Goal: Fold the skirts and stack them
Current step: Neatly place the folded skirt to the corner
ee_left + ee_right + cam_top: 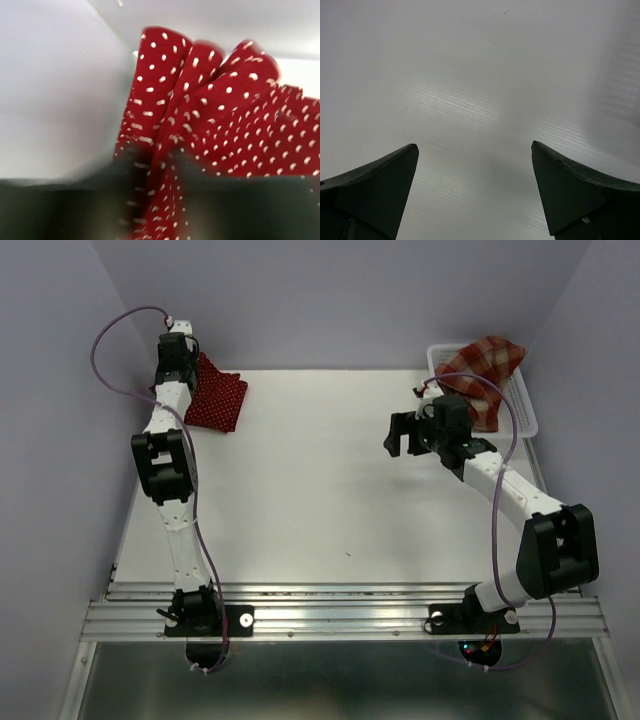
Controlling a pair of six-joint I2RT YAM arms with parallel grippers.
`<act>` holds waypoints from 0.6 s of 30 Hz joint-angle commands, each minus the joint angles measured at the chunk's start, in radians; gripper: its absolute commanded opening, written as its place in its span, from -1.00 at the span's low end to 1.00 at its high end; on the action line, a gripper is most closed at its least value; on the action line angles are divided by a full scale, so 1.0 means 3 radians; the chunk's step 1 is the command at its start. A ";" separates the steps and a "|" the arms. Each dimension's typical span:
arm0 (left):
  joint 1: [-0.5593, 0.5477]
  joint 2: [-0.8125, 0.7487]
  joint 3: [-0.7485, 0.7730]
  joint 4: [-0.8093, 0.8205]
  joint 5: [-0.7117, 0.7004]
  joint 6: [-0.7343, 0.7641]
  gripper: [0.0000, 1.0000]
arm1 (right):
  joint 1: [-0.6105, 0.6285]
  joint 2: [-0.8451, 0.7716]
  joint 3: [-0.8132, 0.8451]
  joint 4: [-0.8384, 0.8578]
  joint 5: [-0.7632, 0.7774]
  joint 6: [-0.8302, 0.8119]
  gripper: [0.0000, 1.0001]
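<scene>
The left gripper [157, 167] pinches folds of the dotted skirt [225, 115] at the table's [320, 500] far left corner. The right gripper [474, 145] hangs spread above the table. The plaid skirt [487, 365] lies in the basket [527, 418], far right corner.

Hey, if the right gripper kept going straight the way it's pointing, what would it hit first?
The bare table. The right gripper has its jaws open, and its wrist view shows only tabletop ahead; how far off is unclear.
</scene>
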 commanded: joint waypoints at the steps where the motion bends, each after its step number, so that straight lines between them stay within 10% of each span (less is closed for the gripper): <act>1: 0.0040 -0.0015 0.0338 0.0117 -0.0254 -0.0191 0.83 | 0.0029 -0.0022 0.0198 -0.0026 0.0083 -0.0010 1.00; 18: 0.0040 -0.1128 0.0150 -0.0527 0.0057 -0.1060 0.97 | -0.0287 0.0141 0.0954 -0.0389 0.1392 0.0654 1.00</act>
